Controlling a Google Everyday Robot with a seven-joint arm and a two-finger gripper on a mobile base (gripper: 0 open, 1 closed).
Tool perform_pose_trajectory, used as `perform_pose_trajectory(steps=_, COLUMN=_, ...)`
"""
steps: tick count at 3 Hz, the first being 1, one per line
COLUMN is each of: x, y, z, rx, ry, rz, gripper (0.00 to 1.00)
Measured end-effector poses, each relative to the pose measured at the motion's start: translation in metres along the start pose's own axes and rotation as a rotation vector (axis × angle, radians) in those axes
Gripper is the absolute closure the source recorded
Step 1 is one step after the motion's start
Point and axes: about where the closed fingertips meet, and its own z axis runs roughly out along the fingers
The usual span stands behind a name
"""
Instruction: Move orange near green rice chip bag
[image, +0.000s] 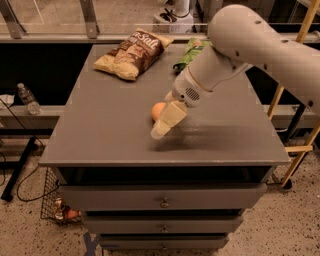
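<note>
Gripper (162, 126) is caught low over the middle of the grey cabinet top (100, 135), with the orange (157, 109) tucked right beside it.

Nearest, drawers (162, 200) are seen stacked below the front edge. Just above, the gripper is angled down toward 7 o'clock, its tip close over the surface; whether it is spread or clamped cannot be told. The orange is found at the gripper's 11 o'clock side, partly hidden by it, and it is not gripped but simply resting. Farther back, at 1 o'clock from the orange and well apart, the green rice chip bag (191, 52) is spotted by the far edge, partly covered by the arm (250, 45). At 11 o'clock, the tan-and-brown chip bag (132, 52) is laid flat.
</note>
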Motion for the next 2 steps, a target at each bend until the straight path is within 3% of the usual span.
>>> perform_pose_trajectory(steps=2, x=0.0186, y=0.0012, z=-0.0056, rx=0.009, ry=-0.021, rz=0.013, gripper=0.61)
